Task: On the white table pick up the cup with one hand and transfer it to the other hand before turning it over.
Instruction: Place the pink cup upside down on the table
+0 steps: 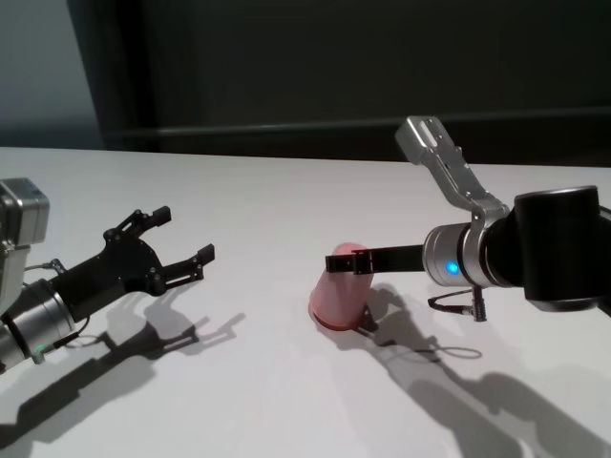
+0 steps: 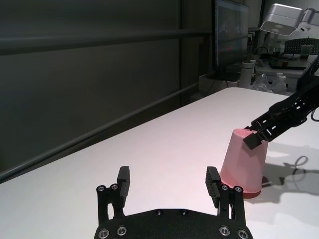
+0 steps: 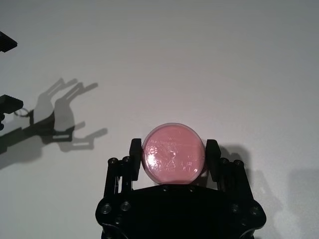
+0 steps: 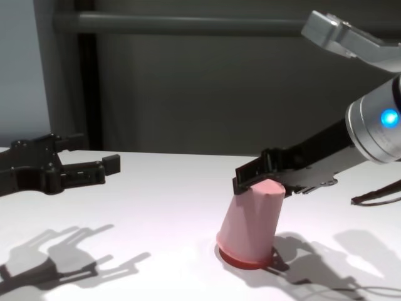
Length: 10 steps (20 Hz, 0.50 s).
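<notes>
From where I'm sitting, the cup is upside down on the tabletop, rim down, base up, roughly mid-table and a bit toward my right side. It leans slightly in the chest view. The right gripper is reaching in level with the cup's top, fingers on either side of the base. In the right wrist view they sit right at the edge of the base, but I honestly can't tell if they're pinching it or have just let go, so call that one unknown. The left gripper hangs above the tabletop well off to the left, fingers spread wide with nothing in them, pointed toward the cup. Both arms throw shadows on the tabletop.
</notes>
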Each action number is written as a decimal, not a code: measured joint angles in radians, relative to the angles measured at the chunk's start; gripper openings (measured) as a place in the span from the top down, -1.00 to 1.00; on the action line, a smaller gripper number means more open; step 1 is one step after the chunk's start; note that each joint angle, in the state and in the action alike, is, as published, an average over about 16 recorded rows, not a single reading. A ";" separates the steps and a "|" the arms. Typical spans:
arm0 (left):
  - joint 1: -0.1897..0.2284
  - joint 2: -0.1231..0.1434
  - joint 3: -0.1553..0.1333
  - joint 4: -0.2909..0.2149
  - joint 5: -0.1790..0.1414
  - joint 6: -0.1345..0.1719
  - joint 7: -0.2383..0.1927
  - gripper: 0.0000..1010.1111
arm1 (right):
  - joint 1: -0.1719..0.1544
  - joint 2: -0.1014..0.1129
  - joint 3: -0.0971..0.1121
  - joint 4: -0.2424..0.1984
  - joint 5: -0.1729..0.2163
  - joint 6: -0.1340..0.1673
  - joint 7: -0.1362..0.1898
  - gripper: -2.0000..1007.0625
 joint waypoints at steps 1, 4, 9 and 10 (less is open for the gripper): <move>0.000 0.000 0.000 0.000 0.000 0.000 0.000 -0.98 | 0.000 0.000 0.000 0.000 0.000 0.000 0.000 -0.63; 0.000 0.000 0.000 0.000 0.000 0.000 0.000 -0.98 | -0.001 0.000 0.001 0.000 0.000 0.000 0.000 -0.72; 0.000 0.000 0.000 0.000 0.000 0.000 0.000 -0.98 | -0.001 0.000 0.002 -0.001 0.000 0.000 0.000 -0.89; 0.000 0.000 0.000 0.000 0.000 0.000 0.000 -0.98 | -0.001 0.000 0.002 -0.001 0.000 0.000 0.000 -0.91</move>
